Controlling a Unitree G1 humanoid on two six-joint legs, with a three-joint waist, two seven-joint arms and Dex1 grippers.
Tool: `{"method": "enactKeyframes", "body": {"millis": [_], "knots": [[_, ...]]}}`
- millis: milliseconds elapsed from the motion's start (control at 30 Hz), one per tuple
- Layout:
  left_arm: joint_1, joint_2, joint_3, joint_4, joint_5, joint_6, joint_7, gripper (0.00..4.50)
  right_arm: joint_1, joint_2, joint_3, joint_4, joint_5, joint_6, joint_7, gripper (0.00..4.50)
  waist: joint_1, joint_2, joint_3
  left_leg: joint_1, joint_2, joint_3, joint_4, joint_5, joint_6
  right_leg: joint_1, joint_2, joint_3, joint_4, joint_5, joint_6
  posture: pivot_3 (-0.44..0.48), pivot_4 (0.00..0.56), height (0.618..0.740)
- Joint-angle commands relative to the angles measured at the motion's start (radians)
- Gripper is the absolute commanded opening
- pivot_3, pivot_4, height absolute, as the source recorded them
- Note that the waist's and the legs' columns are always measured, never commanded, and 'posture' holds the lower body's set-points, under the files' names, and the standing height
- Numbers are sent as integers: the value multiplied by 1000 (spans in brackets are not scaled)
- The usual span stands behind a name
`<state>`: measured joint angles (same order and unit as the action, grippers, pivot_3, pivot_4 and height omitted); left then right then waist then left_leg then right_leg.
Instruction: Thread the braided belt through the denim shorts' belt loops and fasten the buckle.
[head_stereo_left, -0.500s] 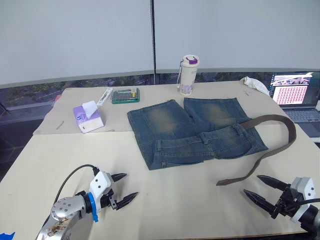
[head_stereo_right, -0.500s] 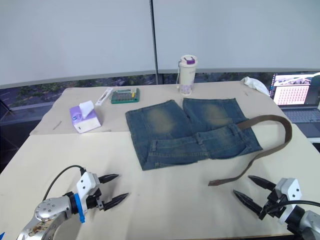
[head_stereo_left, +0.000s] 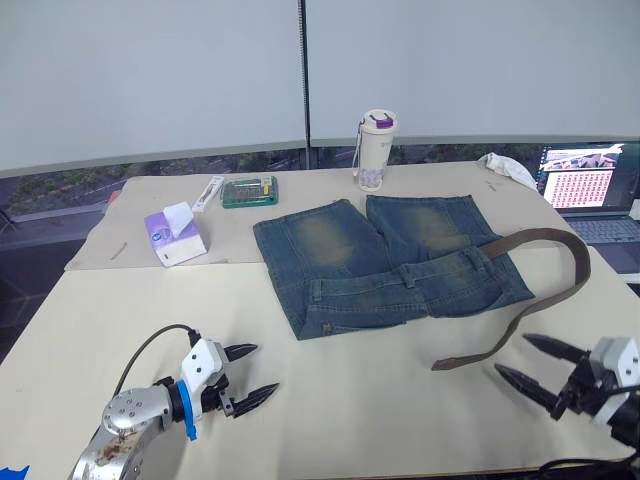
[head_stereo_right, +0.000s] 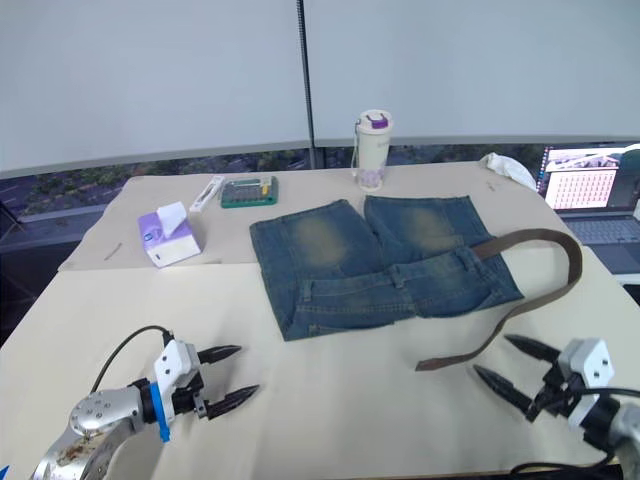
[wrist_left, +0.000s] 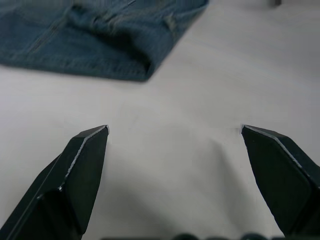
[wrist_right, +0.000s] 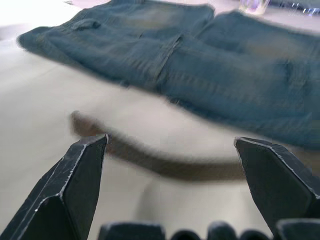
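Observation:
The denim shorts (head_stereo_left: 390, 265) lie flat mid-table, waistband toward me, with a belt loop (head_stereo_left: 408, 276) on the band. The braided belt (head_stereo_left: 578, 262) leaves the waistband's right end, curves out to the right and comes back to a loose tip (head_stereo_left: 440, 364) on the table. The buckle is hidden. My right gripper (head_stereo_left: 512, 355) hovers open just right of that tip; in its wrist view the belt (wrist_right: 165, 162) and shorts (wrist_right: 200, 55) lie ahead. My left gripper (head_stereo_left: 264, 369) is open over bare table, near-left of the shorts (wrist_left: 100, 35).
At the back stand a purple tissue box (head_stereo_left: 175, 235), a green case (head_stereo_left: 250, 190), a white flat pack (head_stereo_left: 210, 192) and a tumbler (head_stereo_left: 376, 150). A white cloth (head_stereo_left: 508, 168) and a laptop (head_stereo_left: 590, 190) are at the far right. The table's front edge is close to both grippers.
My right gripper has shifted a little to the right and forward, still open. The left gripper, shorts and belt have hardly moved.

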<state>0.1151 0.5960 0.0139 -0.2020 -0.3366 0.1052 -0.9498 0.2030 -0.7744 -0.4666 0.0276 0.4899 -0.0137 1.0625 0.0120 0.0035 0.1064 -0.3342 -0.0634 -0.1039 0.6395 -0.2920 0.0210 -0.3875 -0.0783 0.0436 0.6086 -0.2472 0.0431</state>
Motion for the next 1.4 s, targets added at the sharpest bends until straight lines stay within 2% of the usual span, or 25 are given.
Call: {"method": "enactKeyframes", "body": {"millis": [33,133,233,333,467,567,700,800,867,900,933,1200,1400], "knots": [[-81,12,-9,-30,-31,20,-28,4500,-121,-63,83,21,-113,-29,-19,4473,0,0,0,0,0,0,0,0,0,0,1,0,0,0,0,0,150,740],[-143,25,-29,-38,-39,47,-57,4500,-244,-114,191,110,-214,-11,-10,4473,-1,0,0,0,0,0,0,0,0,-1,1,0,0,0,0,0,150,740],[-205,58,-48,-55,-55,70,-120,4500,-432,-154,369,263,-407,-8,-23,4473,-2,0,1,0,-1,1,1,0,0,-1,1,0,0,0,0,0,150,740],[-272,45,-46,-46,-59,68,-113,4500,-614,-137,503,459,-553,-28,-58,4473,-7,1,1,1,-1,3,2,0,0,-1,1,0,0,1,-2,0,150,740],[-306,47,-52,-57,-65,79,-120,4500,-771,-92,591,664,-636,-38,-88,4473,-10,0,0,1,1,2,2,1,-1,-1,2,-1,0,1,-2,0,150,740],[-313,51,-51,-68,-71,87,-121,4500,-832,-53,589,735,-619,-24,-85,3677,-14,-9,-1,2,2,2,2,1,-1,0,2,-1,0,2,-3,0,150,740],[-308,57,-46,-73,-72,86,-126,4500,-838,-47,580,746,-598,-26,-44,2345,-15,-9,-2,2,2,2,2,1,-1,0,1,-1,0,2,-4,0,150,740],[-303,60,-44,-77,-68,86,-124,4500,-811,-50,564,695,-562,-17,1,1161,-15,-8,-2,1,2,1,2,1,-1,-1,1,-1,0,2,-4,0,150,740],[-297,62,-44,-82,-67,87,-122,4500,-779,-53,552,623,-527,14,41,625,-14,-8,-2,1,2,1,1,1,-1,-1,1,-1,0,2,-4,0,150,740],[-293,64,-44,-87,-67,89,-123,4500,-747,-57,548,555,-502,35,71,205,-14,-7,-2,1,2,1,1,1,-1,-1,1,-1,0,2,-4,0,150,740],[-289,66,-45,-92,-69,91,-124,4500,-712,-63,545,484,-478,63,95,42,-13,-7,-2,1,2,1,1,1,-1,-1,1,-1,0,2,-4,0,150,740],[-293,76,-61,-96,-64,92,-134,4500,-383,-144,542,-70,-392,259,156,42,-2,-1,-2,-1,5,-1,1,0,-1,-2,1,-1,1,2,-4,0,150,740],[-303,76,-74,-91,-62,87,-148,4500,-258,-160,474,-217,-381,264,82,42,2,-3,-2,0,4,-1,1,0,-1,-1,2,-2,0,2,-4,0,150,740]]}}
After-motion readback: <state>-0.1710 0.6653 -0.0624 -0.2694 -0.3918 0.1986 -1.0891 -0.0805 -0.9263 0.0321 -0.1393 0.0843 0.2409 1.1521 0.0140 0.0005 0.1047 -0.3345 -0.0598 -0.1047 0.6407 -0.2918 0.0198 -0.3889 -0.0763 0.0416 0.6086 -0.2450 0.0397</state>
